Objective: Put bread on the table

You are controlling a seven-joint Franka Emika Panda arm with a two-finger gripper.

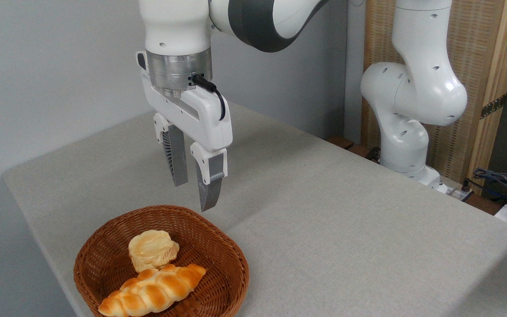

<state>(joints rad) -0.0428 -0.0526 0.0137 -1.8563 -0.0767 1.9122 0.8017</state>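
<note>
Nearest the lens, a glossy braided loaf [152, 290] lies across the front of the round wicker basket [231, 264], one end lifted over the near rim. Just behind it in the same basket sits the bread [153, 249], a small pale-yellow bun with a lumpy edge, leaning a little and touching the loaf along its lower side, so the loaf seems to be propping it from the front. Both are still inside the basket, so by my reading nothing of the task is done yet and the bun remains to be lifted out. Beyond the basket and to its right, the table [346, 229] spreads wide and bare in its grey cloth, giving plenty of room to set the bun down. Above the basket's far rim hangs the gripper [195, 193], pointing straight down, well clear of the bun and touching nothing. Its two ribbed fingers [177, 160] stand parted with a plain gap between them and hold nothing; that gap looks roughly wide enough to take the bun. It seems placed for a descent toward the basket, though it would need to come forward to sit over the bun.
</note>
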